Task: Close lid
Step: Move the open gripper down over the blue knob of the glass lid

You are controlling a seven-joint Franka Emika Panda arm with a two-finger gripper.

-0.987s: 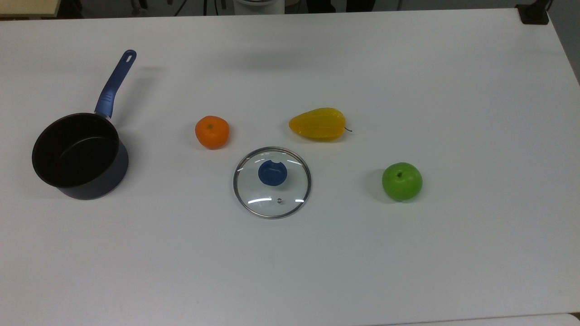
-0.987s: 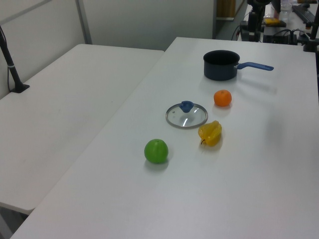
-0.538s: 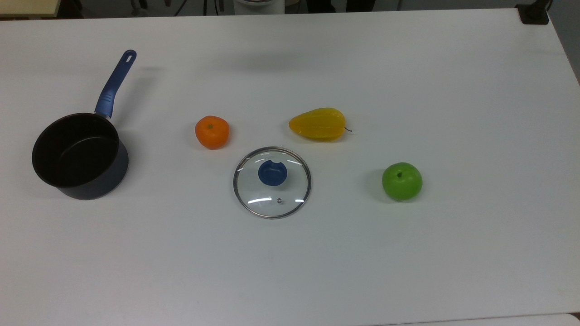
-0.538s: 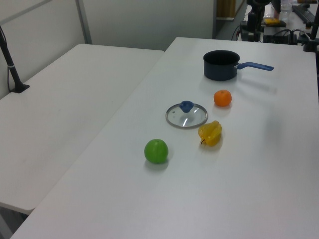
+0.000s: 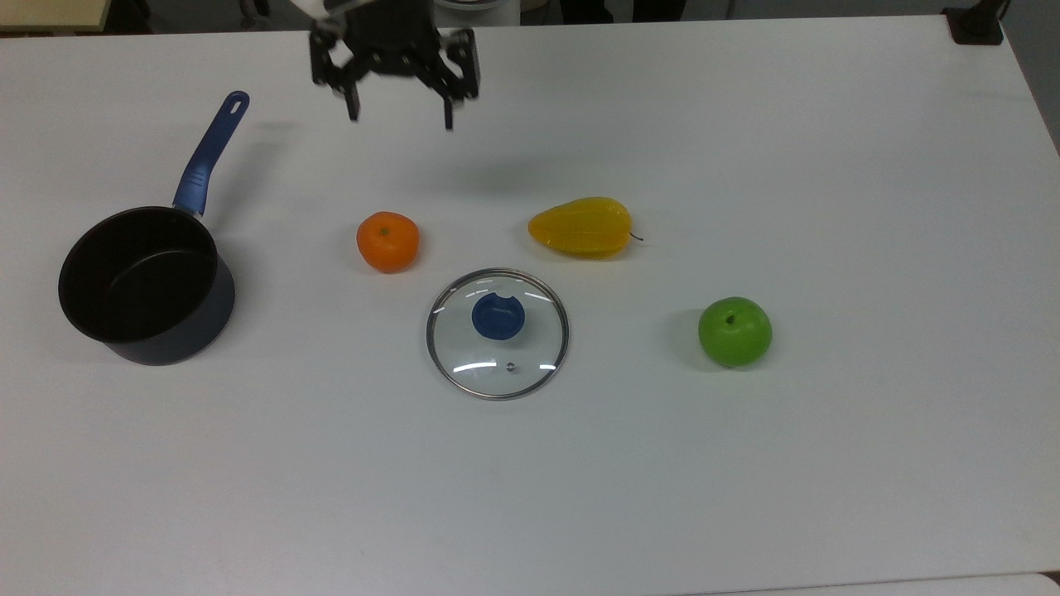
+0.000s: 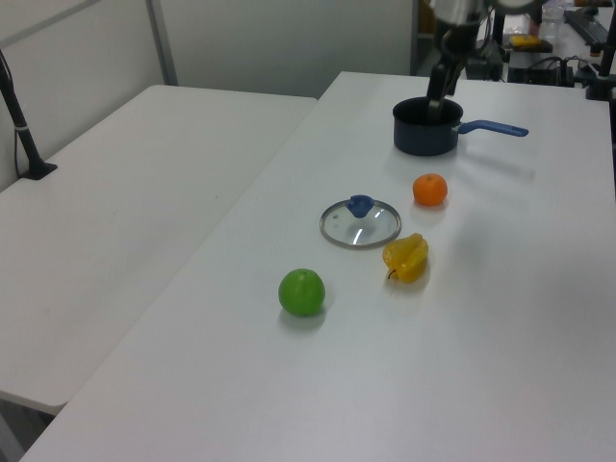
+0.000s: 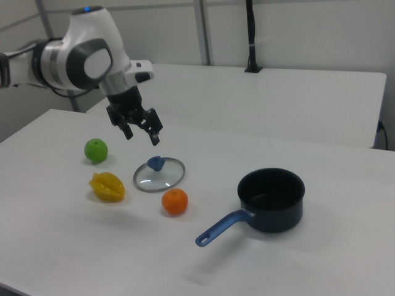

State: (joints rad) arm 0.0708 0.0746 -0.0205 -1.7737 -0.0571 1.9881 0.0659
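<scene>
Lid (image 5: 497,334) flat on the table (image 5: 828,165) — between orange (image 5: 387,242), yellow fruit (image 5: 581,227) and apple (image 5: 734,332), well apart from the pan (image 5: 145,285). Gripper (image 5: 399,116) hangs above — fingers spread, empty.

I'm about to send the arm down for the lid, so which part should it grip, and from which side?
Grip the blue knob at the centre of the lid, coming straight down from above. The lid lies flat on the table with its thin metal rim against the surface, so the raised knob is likely the only graspable part. The end effector is open and empty.
</scene>
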